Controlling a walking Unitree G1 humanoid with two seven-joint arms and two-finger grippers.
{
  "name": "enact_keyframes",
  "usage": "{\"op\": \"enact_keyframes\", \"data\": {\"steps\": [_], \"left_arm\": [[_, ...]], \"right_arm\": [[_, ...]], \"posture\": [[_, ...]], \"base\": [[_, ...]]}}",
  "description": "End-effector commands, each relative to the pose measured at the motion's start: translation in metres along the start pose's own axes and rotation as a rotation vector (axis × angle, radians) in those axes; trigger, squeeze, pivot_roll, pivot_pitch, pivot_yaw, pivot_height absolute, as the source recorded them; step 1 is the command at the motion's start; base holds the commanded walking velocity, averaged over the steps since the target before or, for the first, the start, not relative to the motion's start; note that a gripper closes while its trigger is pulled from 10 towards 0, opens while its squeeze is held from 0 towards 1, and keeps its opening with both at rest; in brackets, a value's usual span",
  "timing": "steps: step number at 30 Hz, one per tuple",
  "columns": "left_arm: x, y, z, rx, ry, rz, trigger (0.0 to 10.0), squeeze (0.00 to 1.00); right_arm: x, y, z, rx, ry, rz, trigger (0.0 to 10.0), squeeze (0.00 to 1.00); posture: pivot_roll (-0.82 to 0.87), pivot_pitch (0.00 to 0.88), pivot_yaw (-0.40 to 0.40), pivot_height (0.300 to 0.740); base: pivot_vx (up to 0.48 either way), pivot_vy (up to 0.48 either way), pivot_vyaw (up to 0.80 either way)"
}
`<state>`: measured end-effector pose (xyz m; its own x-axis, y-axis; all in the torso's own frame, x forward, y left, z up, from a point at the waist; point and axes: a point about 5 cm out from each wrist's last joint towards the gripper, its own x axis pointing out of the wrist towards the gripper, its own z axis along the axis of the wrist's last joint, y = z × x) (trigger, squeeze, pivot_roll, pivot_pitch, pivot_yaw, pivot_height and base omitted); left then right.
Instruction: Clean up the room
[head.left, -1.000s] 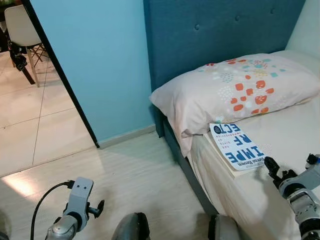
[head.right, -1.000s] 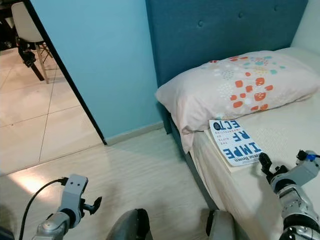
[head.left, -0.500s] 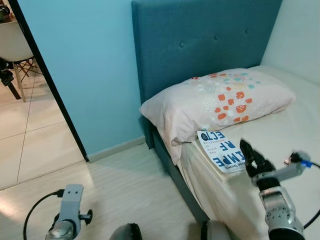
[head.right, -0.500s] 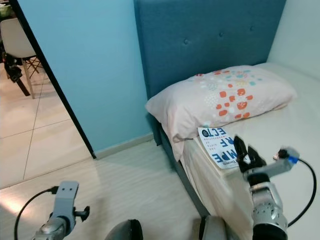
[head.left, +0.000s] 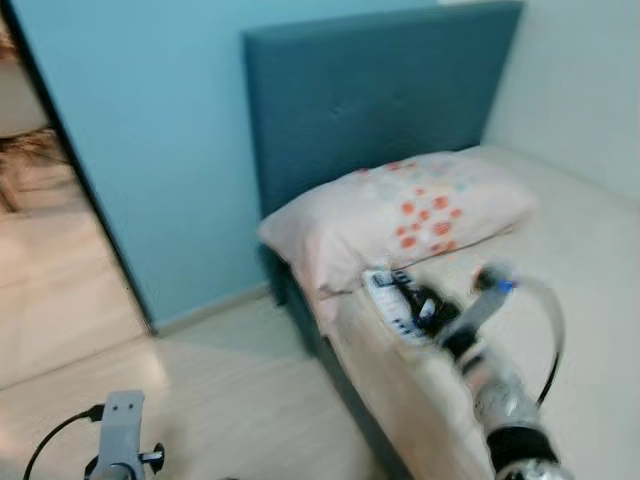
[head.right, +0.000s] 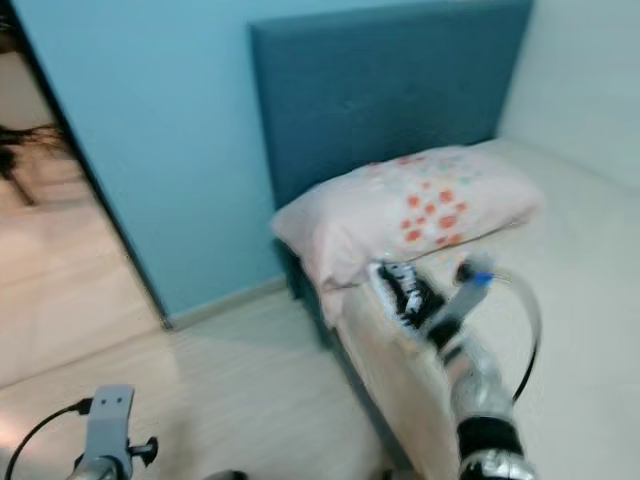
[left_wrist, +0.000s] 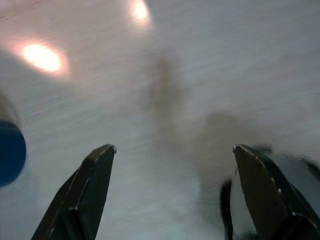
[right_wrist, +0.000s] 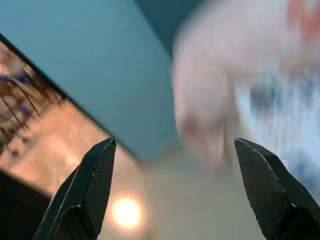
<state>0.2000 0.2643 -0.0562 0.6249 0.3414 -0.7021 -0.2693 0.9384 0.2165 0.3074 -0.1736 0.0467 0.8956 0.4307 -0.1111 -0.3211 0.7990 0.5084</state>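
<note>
Left eye view is showing the left gripper (head.left: 150, 460) hanging idle at lower left, fingers spread; at centre right the book (head.left: 392, 303) is lying on the bed (head.left: 590, 300) below the pillow (head.left: 395, 215), the right gripper (head.left: 422, 303), fingers spread, hovering just over it, nearer

One bed with a pale sheet (head.left: 590, 330) stands against the wall, with one dark teal padded headboard (head.left: 370, 90). One cream pillow dotted with orange and teal spots (head.left: 400, 215) lies on it, and one white book with dark blue lettering (head.left: 390, 300) beside that. Two black-fingered grippers count: left gripper (left_wrist: 172, 190), right gripper (right_wrist: 172, 185).
</note>
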Motion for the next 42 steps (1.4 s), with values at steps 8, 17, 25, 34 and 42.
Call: {"op": "enact_keyframes", "data": {"steps": [8, 17, 25, 34, 42], "left_arm": [[-0.014, 0.011, -0.053, 0.008, 0.168, 0.038, 10.0, 0.00], [-0.014, 0.003, -0.056, 0.008, 0.186, 0.021, 10.0, 0.00], [-0.012, 0.000, -0.049, -0.014, 0.185, 0.018, 10.0, 0.00], [-0.015, 0.004, -0.058, 0.000, 0.204, 0.012, 10.0, 0.00], [-0.015, 0.004, -0.057, 0.047, 0.182, -0.012, 10.0, 0.00]], "right_arm": [[-0.034, -0.002, -0.092, -0.014, 0.396, -0.085, 10.0, 0.00], [-0.081, -0.018, -0.135, 0.080, 0.581, -0.240, 10.0, 0.00], [-0.144, -0.032, -0.171, 0.190, 0.718, -0.539, 10.0, 0.00], [-0.157, -0.038, -0.174, 0.150, 0.743, -0.645, 10.0, 0.00], [-0.164, -0.041, -0.176, 0.162, 0.759, -0.722, 10.0, 0.00]], "posture": [[0.08, 0.000, -0.056, 0.659], [0.08, 0.000, -0.076, 0.689], [0.09, 0.000, -0.081, 0.719], [0.09, 0.000, -0.072, 0.740], [0.08, 0.000, -0.061, 0.740]], "base": [[0.000, 0.000, 0.00], [0.000, 0.000, 0.00], [0.000, 0.000, 0.00], [-0.427, 0.000, 0.00], [-0.060, 0.000, -0.57]]}}
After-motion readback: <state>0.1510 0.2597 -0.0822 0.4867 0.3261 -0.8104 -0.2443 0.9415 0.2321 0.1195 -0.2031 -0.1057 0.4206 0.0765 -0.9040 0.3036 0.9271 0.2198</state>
